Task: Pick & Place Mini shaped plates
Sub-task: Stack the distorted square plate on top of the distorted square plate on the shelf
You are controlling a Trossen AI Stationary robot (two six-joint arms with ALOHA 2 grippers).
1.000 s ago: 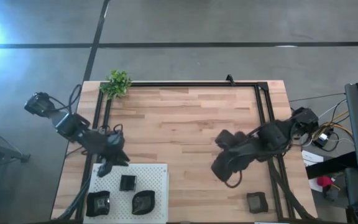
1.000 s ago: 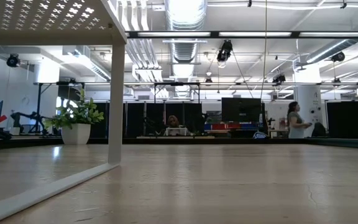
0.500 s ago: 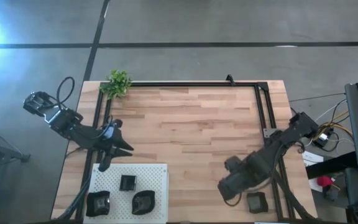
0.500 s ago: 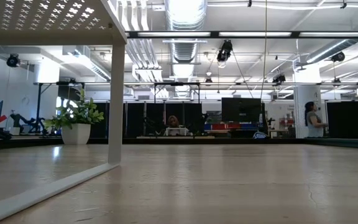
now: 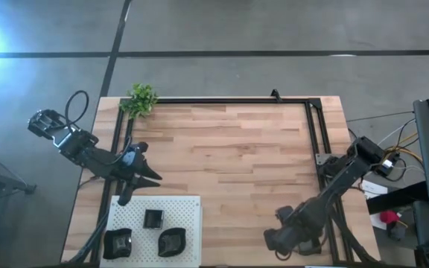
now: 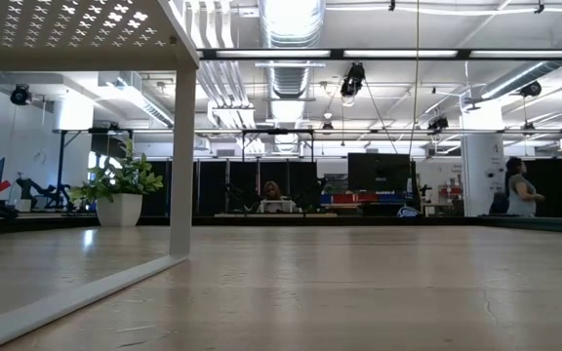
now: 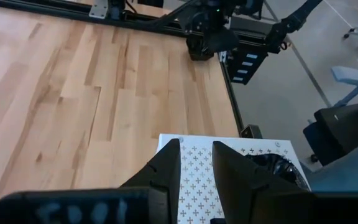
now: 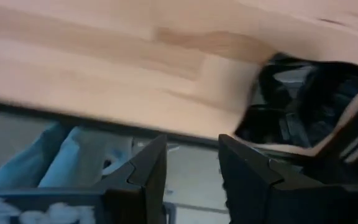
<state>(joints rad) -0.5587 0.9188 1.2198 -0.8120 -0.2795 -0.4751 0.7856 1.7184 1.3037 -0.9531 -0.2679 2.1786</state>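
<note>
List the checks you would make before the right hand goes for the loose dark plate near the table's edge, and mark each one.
1. Right hand open and empty: ok.
2. Loose plate inside its grasp: not ok, it lies beyond.
3. Plate's exact spot from above: cannot tell, the right arm covers it.
4. Left hand open, empty, far from the right arm: ok.
5. Free space on the white board beside its three plates: ok.
</note>
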